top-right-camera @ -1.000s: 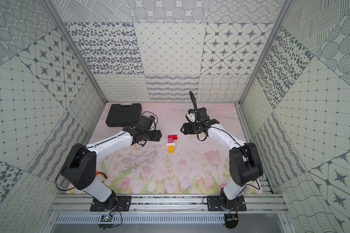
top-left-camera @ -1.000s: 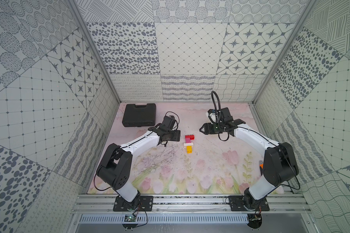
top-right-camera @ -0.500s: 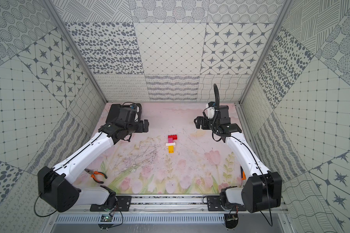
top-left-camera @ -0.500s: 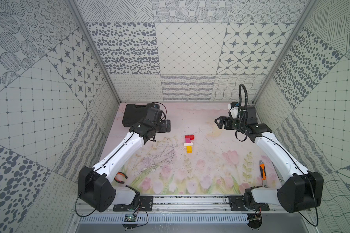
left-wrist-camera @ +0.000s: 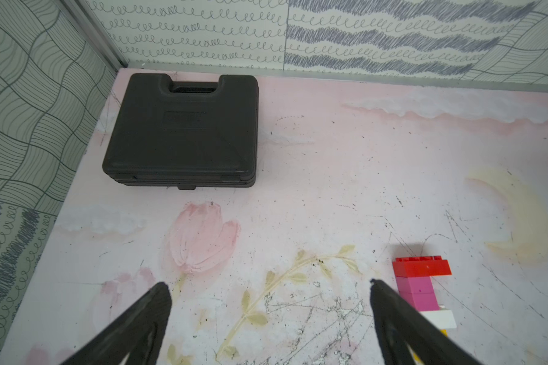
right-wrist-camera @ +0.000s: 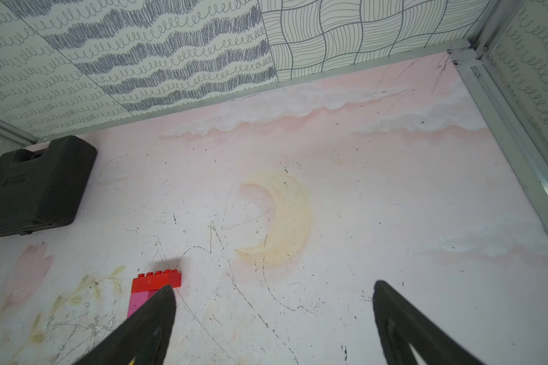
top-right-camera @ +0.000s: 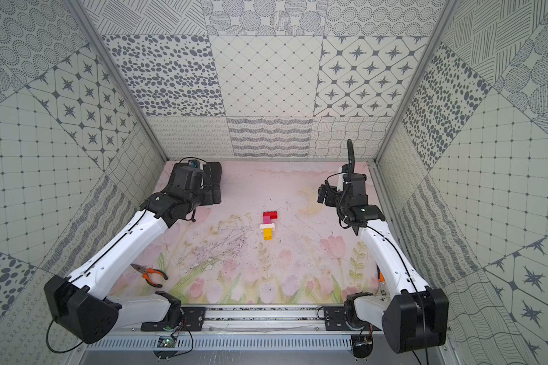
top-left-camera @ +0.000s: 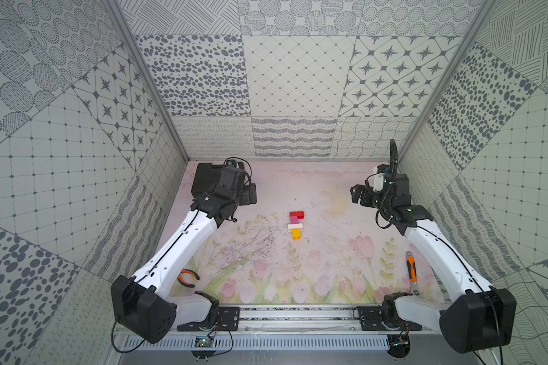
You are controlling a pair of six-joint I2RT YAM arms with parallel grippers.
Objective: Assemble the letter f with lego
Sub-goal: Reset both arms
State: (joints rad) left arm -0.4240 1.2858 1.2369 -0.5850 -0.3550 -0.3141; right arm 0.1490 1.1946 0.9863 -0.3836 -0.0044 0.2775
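The letter f lies flat in the middle of the table in both top views. It is a joined lego stack with a red top bar, a pink stem, a white crossbar and a yellow foot. My left gripper hangs open and empty at the back left, well clear of the stack. My right gripper hangs open and empty at the back right. One right finger hides most of the stack in the right wrist view, where the red bar still shows.
A black plastic case lies in the back left corner, partly under my left wrist. Orange-handled pliers lie front left beside the left arm. An orange-handled tool lies front right. Patterned walls enclose the table.
Both grippers have opened wider and drawn back and outward to the rear corners. The stack has stayed in place.
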